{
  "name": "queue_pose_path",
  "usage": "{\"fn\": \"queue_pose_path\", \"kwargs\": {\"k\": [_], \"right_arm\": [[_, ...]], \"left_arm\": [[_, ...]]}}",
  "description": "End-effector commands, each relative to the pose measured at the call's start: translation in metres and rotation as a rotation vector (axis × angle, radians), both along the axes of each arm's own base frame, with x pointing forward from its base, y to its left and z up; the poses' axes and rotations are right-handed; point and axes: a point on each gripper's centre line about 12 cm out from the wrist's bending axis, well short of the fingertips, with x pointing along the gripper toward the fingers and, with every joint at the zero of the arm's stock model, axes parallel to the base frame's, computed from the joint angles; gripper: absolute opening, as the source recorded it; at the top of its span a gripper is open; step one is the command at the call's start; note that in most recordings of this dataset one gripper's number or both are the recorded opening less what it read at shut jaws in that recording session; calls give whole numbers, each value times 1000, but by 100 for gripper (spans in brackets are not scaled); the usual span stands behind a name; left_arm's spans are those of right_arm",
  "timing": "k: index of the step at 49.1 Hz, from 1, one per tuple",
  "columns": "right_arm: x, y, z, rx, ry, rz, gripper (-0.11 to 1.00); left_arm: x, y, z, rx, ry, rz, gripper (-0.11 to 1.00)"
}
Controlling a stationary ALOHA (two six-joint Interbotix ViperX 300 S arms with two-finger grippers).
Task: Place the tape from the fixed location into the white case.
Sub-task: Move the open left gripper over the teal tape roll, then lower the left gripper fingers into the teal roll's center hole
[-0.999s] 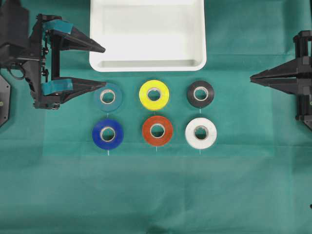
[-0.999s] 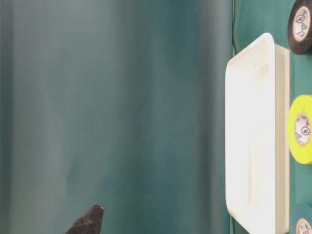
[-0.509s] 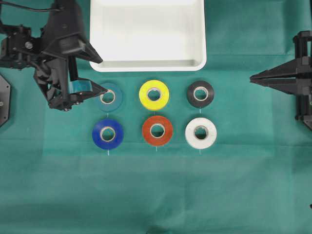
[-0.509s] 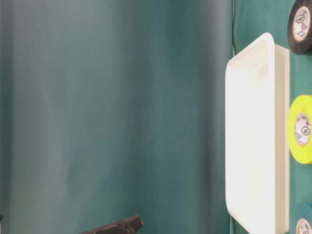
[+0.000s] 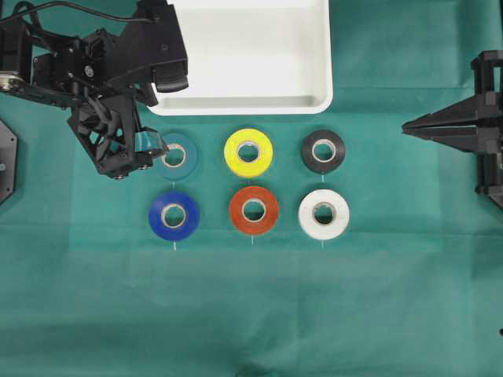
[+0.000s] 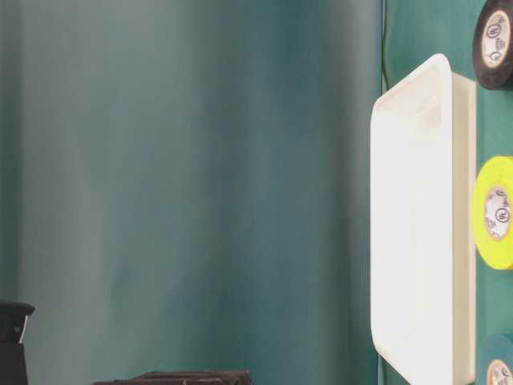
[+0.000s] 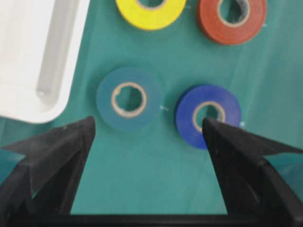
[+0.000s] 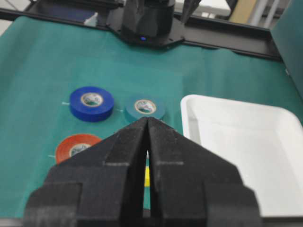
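Left wrist view: the left gripper (image 7: 147,130) is spread wide and empty, the tape (image 7: 129,98) lying flat, hole up, just ahead between its tips. The white case (image 7: 45,71) rim sits ahead-left, the blue roll (image 7: 208,116) ahead-right; the right gripper (image 8: 147,124) is clenched, well apart.

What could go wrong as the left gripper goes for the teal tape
The open left gripper is not centred on the teal tape: its right finger overlaps the royal-blue roll, so descending could pinch or shove that roll. The white case rim lies close beside the left finger, which might clip it.
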Motion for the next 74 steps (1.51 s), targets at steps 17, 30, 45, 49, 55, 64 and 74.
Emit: {"fn": "queue_pose_path", "kwargs": {"k": [17, 30, 45, 49, 55, 64, 74], "right_arm": [[3, 0, 9, 0, -20, 0, 0], [5, 0, 7, 0, -11, -2, 0], [5, 0, 5, 0, -2, 0, 0], [6, 0, 5, 2, -2, 0, 0], [6, 0, 5, -2, 3, -1, 0], [6, 0, 4, -2, 8, 0, 0], [7, 0, 2, -2, 14, -1, 0]], "left_arm": [[2, -4, 12, -2, -35, -7, 95], [2, -5, 10, -4, -34, -7, 95], [5, -11, -3, -12, -57, -11, 95], [6, -12, -12, -28, -45, 14, 95], [6, -12, -24, -44, -19, 43, 95], [12, -17, -40, -53, -14, 45, 95], [18, -25, -59, -54, -3, 26, 95]]}}
